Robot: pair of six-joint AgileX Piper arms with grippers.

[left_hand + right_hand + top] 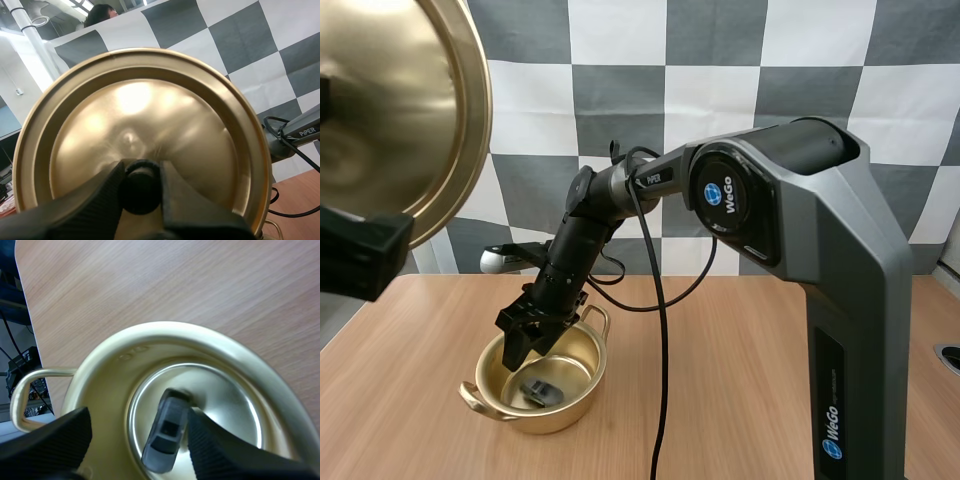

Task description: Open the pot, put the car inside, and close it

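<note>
Our left fingers [90,205] are clamped on the black knob [140,192], one on each side, and the left gripper [142,172] holds the gold lid [150,115] up in the air with its top face tilted toward the wrist camera. From above, we see that lid high at the left, well clear of the table [740,380].

Over to the other side: our right fingers [50,440] stand wide apart, ribbed faces turned to each other, pinching nothing. The right gripper [139,414] hangs just inside the mouth of the pot [165,332]. Down on the pot's shiny floor lies the car [167,432], small and dark grey, between the fingers and closer to one than the other. Whether it touches that finger we cannot tell.

The pot is uncovered and sits upright on the table, gold like the lid, with a loop handle [20,390] at its side. Our right arm [590,230] slopes down to it from the tall base at the right.
</note>
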